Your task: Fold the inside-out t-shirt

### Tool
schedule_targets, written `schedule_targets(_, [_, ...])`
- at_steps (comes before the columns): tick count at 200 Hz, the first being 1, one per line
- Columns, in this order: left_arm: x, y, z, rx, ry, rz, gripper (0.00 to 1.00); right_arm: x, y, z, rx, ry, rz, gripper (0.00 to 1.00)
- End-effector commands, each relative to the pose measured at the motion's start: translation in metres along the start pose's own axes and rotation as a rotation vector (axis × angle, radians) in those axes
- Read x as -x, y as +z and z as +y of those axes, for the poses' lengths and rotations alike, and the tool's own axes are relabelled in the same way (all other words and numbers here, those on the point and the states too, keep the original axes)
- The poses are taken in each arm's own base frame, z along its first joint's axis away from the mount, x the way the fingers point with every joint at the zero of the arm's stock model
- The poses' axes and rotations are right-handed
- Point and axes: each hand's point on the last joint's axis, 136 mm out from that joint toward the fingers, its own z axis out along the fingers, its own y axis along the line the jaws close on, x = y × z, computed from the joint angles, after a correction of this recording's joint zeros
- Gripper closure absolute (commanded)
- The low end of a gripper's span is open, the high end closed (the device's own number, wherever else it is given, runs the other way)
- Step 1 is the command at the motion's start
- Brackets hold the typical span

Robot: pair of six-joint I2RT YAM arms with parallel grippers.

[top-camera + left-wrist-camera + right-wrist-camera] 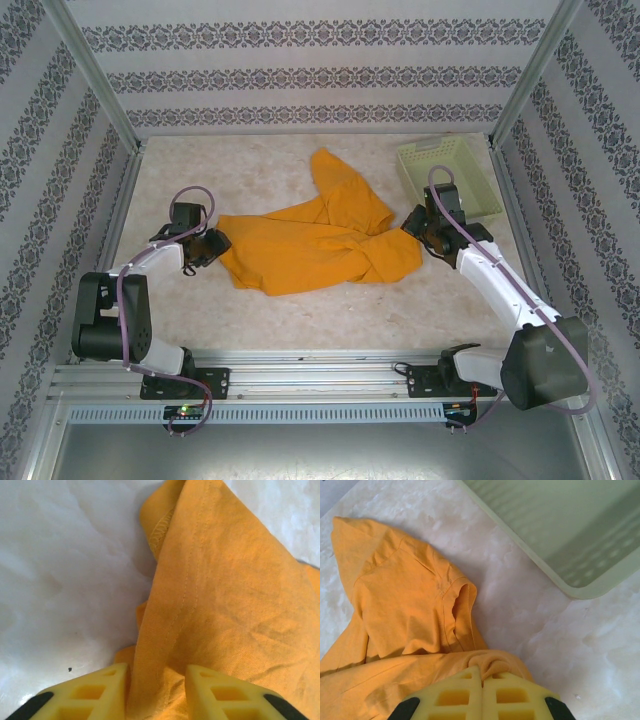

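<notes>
Inside-out t-shirt (310, 245) lies bunched mid table (250, 170), long axis left-right between my arms, one sleeve pointing to the far side. Right gripper (481, 672) is clamped tight on the right-end fold. Left gripper (156, 672) sits part-open astride the left edge; I can't tell if it's pinching. Risk: left slips off on the pull, and the shirt drags toward the basket (440, 148) in a wad.

No text, label, brand, number or sign can be read anywhere. The orange cloth of the inside-out t-shirt (300, 250) shows only seams and stitching, and the walls (300, 80) toward 12 o'clock carry bands of dark ornament, not letters.
</notes>
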Motion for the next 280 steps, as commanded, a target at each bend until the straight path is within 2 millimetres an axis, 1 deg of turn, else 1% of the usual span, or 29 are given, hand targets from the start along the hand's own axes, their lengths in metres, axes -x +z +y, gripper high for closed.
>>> schedule_targets(1, [0.005,-0.003,-0.005,-0.035,-0.010,-0.016,0.75,0.004,-0.002,0.001,0.013,-0.009,-0.014,1.00])
schedule_targets(37, [0.013,-0.024,-0.015,-0.051,0.006,-0.057,0.90,0.007,0.001,0.003,0.004,-0.016,-0.010,1.00])
schedule_targets(54, [0.018,-0.033,-0.021,-0.054,0.029,-0.065,1.00,0.009,0.004,0.005,0.003,-0.016,-0.011,1.00])
schedule_targets(72, [0.025,-0.045,-0.031,-0.072,0.043,-0.079,1.00,0.014,0.009,0.010,-0.004,-0.021,-0.009,1.00])
schedule_targets(96, [0.047,-0.077,-0.046,-0.107,0.043,-0.183,1.00,0.023,0.017,0.021,-0.027,-0.030,0.000,1.00])
schedule_targets(112, [0.065,-0.097,-0.042,-0.086,0.018,-0.281,1.00,0.028,0.025,0.027,-0.058,-0.039,0.002,1.00])
schedule_targets(120, [0.071,-0.101,-0.036,-0.083,-0.012,-0.300,1.00,0.029,0.031,0.029,-0.073,-0.042,0.011,1.00])
schedule_targets(135, [0.076,-0.095,-0.018,-0.055,-0.081,-0.287,1.00,0.030,0.045,0.034,-0.092,-0.049,0.027,1.00])
schedule_targets(153, [0.073,-0.075,0.004,-0.002,-0.132,-0.223,1.00,0.030,0.060,0.037,-0.106,-0.054,0.050,1.00])
schedule_targets(161, [0.071,-0.067,0.013,0.019,-0.148,-0.194,1.00,0.031,0.063,0.038,-0.104,-0.059,0.054,0.96])
schedule_targets(176, [0.066,-0.054,0.024,0.048,-0.157,-0.156,1.00,0.031,0.065,0.041,-0.071,-0.071,0.062,0.84])
schedule_targets(196, [0.064,-0.043,0.032,0.079,-0.154,-0.125,1.00,0.032,0.060,0.040,-0.026,-0.097,0.067,0.59])
schedule_targets(209, [0.066,-0.039,0.035,0.093,-0.154,-0.123,1.00,0.028,0.056,0.037,0.003,-0.102,0.089,0.52])
schedule_targets(219, [0.067,-0.038,0.036,0.099,-0.155,-0.123,1.00,0.020,0.054,0.037,0.046,-0.098,0.115,0.47])
schedule_targets(231, [0.067,-0.035,0.036,0.098,-0.155,-0.118,1.00,0.005,0.054,0.037,0.088,-0.109,0.152,0.45])
schedule_targets(254, [0.067,-0.032,0.035,0.093,-0.154,-0.109,1.00,-0.027,0.050,0.038,0.119,-0.133,0.213,0.43])
schedule_targets(263, [0.067,-0.033,0.035,0.093,-0.152,-0.111,1.00,-0.039,0.049,0.033,0.086,-0.141,0.217,0.42])
schedule_targets(280, [0.067,-0.035,0.040,0.114,-0.150,-0.122,1.00,-0.049,0.051,0.018,0.030,-0.119,0.212,0.42])
